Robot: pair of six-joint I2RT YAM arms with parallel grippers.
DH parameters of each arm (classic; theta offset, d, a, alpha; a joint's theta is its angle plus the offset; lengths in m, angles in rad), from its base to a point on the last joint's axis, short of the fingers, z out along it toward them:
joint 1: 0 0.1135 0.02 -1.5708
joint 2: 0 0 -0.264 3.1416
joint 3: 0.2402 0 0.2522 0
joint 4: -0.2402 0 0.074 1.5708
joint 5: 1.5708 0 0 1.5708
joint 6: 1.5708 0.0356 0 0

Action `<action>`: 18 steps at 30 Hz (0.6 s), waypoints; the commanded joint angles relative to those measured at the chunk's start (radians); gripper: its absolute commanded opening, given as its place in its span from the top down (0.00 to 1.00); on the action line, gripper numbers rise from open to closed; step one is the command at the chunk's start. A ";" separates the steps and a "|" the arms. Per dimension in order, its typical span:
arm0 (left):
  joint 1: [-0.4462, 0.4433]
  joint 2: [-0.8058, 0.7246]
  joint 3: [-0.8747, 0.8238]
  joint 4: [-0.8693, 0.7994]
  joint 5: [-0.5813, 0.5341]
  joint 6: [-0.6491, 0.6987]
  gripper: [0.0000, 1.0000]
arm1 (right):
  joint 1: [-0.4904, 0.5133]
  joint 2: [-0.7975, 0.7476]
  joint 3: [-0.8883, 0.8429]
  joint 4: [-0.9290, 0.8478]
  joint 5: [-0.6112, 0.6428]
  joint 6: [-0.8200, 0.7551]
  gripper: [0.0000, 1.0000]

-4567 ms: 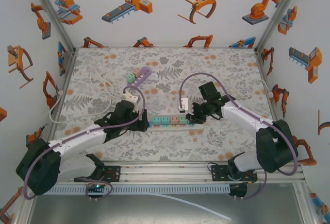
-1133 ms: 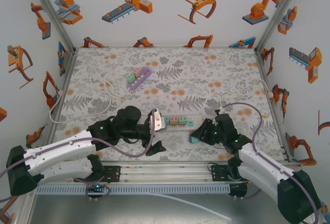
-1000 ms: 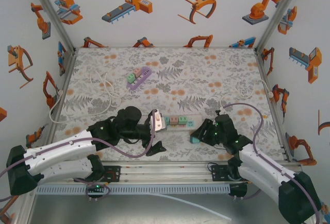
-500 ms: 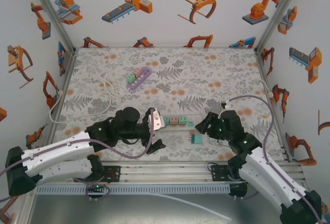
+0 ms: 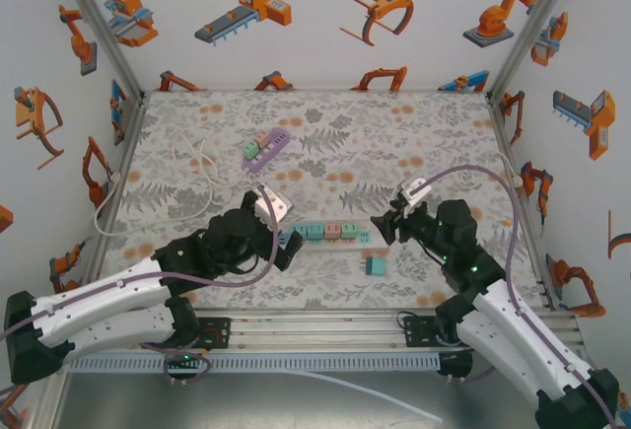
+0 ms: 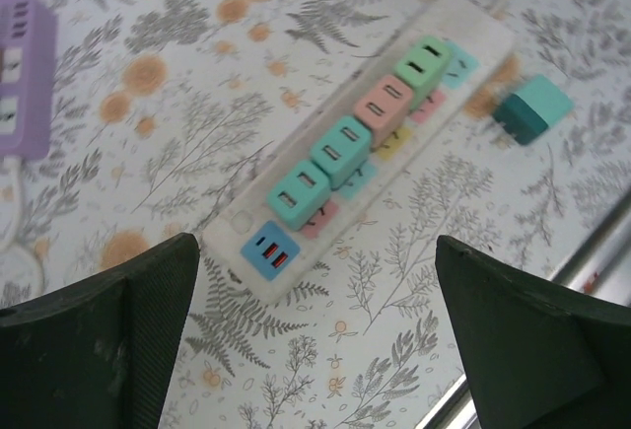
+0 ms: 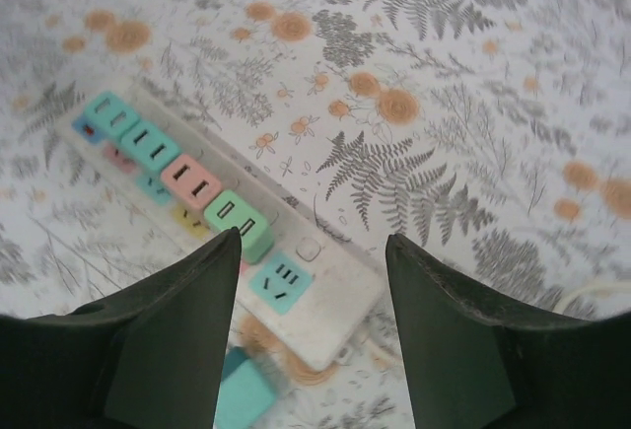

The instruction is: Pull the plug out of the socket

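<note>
Because the teal plug [image 5: 376, 265] lies loose on the bench [image 5: 444, 143], just beside the socket strip [image 5: 330, 233] and apart from its vacant end outlet [image 7: 279, 279], extraction is judged complete. The left jaws stand wide open and the right jaws part open, gripping nothing, one over each strip end.

Floral tabletop [image 5: 414, 133], white walls [image 5: 315, 54] bearing seemingly printed robots.
</note>
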 commanded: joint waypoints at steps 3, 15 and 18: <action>0.139 -0.032 -0.007 -0.130 -0.182 -0.393 0.03 | 0.008 0.047 0.045 -0.008 -0.263 -0.509 0.37; 0.413 0.026 -0.094 -0.175 0.007 -0.556 0.02 | 0.011 0.445 0.283 -0.320 -0.428 -0.739 0.36; 0.435 0.092 -0.079 -0.147 0.030 -0.539 0.02 | 0.017 0.535 0.317 -0.316 -0.417 -0.765 0.37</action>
